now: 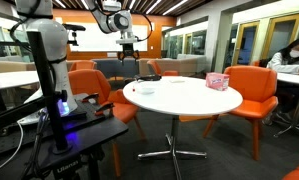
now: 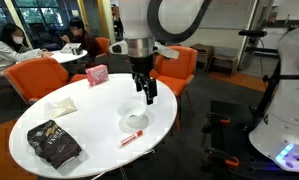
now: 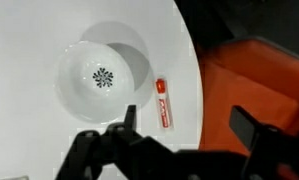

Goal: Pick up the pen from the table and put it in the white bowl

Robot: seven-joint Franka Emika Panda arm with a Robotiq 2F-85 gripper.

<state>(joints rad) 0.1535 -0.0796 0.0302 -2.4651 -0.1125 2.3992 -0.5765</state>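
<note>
Item: pen (image 3: 164, 104), a short thin stick, red with a paler stretch, lying flat.
Location: on the bench (image 2: 89, 105), just beside the white bowl (image 3: 102, 78) but clear of its rim, between the bowl and the bench edge.
Weight, judged: very light; lifting it should take little force.
Stiffness, judged: rigid, unlikely to bend or crush under a firm pinch.
Surface, judged: smooth and probably round, so liable to roll or squirt out of a skewed pinch.
Hold point, judged: mid-length, fingers across the narrow axis, fingertips brought almost down to the bench surface because it sits so low.
Container: white bowl, shallow, round and upright, with a dark dotted motif at its centre.
Container contents: nothing inside.
Container handling, judged: light enough to slide if bumped; release the pen from above, clear of the rim.
End effector (image 2: 148, 97): hanging above the bench near the bowl, fingers spread wide, gripping nothing.
Other stock: pink box (image 2: 97, 74) and dark bag (image 2: 54, 143), both well apart from the pen; contents not visible.
</note>
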